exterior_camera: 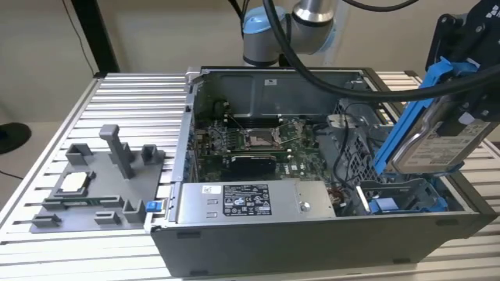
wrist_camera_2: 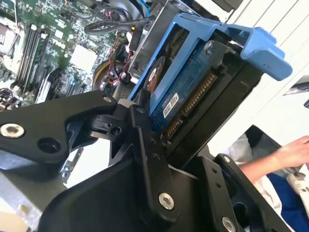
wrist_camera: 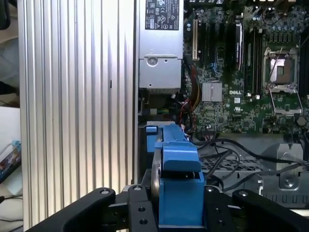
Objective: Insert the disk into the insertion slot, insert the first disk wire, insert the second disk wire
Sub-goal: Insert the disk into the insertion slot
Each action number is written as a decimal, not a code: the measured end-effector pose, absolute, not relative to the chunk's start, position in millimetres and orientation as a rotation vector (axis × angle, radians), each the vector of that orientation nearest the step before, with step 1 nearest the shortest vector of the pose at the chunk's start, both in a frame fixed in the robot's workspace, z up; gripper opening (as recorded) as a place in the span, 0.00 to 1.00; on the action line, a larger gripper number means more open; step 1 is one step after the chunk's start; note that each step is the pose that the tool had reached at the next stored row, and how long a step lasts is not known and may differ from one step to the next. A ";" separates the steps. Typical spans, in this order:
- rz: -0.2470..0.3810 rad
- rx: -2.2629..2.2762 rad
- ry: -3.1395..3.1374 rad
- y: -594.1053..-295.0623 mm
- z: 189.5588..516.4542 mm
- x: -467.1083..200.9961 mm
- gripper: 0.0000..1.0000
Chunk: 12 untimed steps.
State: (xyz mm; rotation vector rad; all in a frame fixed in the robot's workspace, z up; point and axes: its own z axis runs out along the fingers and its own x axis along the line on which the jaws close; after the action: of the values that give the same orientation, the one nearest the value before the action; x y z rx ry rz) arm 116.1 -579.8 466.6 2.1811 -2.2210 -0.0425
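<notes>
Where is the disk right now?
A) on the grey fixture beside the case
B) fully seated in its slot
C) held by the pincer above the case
C: the pincer clamps the disk, which hangs tilted above the open case.

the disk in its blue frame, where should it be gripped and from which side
Take the connector end from above, clamping the blue frame between the fingers, as the gripper does now. The disk hangs tilted on end over the case, so its lower end is free.
</notes>
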 end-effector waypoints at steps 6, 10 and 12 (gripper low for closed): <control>-0.043 2.181 -2.221 -579.8 457.7 116.1 0.00; -0.043 2.181 -2.221 -579.8 452.7 116.1 0.00; -0.043 2.181 -2.221 -579.8 449.1 116.1 0.00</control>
State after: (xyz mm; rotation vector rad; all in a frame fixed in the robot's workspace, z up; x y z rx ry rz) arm 116.1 -579.8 449.1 2.1810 -2.2212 -0.0427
